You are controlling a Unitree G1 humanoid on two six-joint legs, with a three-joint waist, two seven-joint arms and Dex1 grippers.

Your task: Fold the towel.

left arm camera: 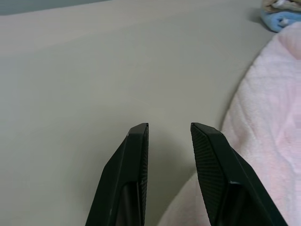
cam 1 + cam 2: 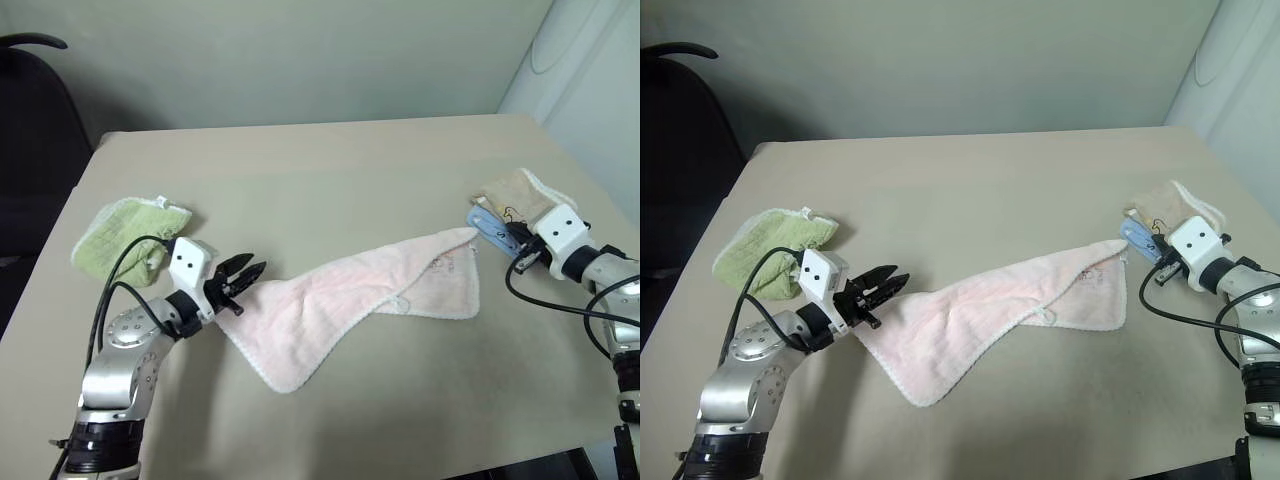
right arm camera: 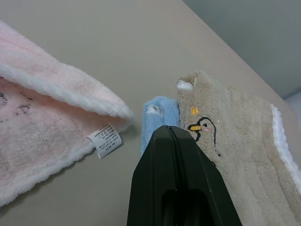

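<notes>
Left eye view gives us the towel (image 2: 350, 310), pale pink, lying loosely folded mid-surface (image 2: 330, 180). Our left pincer (image 2: 243, 280) stands open and empty at the towel's 9 o'clock corner. Our right pincer (image 2: 500, 238) is closed on nothing at its 3 o'clock tip, above a blue cloth (image 3: 157, 115) and a beige towel (image 3: 235, 136).

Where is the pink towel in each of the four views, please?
Left eye view: the pink towel lies mid-table between both arms.
Right eye view: same place.
Left wrist view: beside one of the open fingers.
Right wrist view: its corner with the label.
Shared landmark: the blue cloth.
</notes>
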